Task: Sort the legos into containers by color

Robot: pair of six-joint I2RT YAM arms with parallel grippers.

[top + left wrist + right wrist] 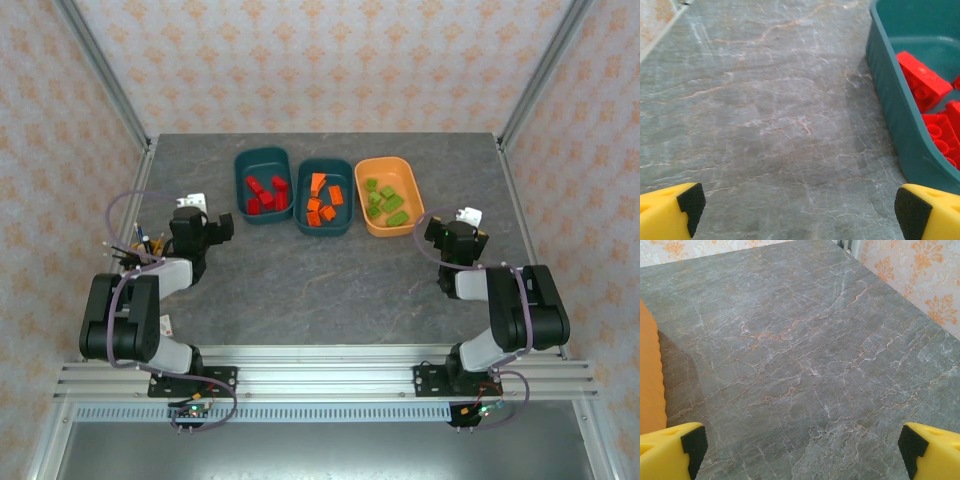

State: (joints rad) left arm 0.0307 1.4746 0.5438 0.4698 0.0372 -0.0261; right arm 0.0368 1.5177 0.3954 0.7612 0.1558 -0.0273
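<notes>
The left gripper point(800, 206) and right gripper point(800, 446) gape empty; a careless sweep rightward from the left one could clip the teal tub point(890, 100), spilling red legos point(922, 82).

Right gripper point(803, 446) spread wide, grey marble table point(805, 355), orange tub point(649, 380) at left edge

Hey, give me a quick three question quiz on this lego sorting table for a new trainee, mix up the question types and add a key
1. Multiple choice: the orange tub holds which colour? A red, B orange, C green.
2. True or false: the jaws of the left gripper stand open and empty.
3. Fill in: the middle tub holds ____ legos.
Key: 1 C, the green legos; 2 true; 3 orange legos.
</notes>
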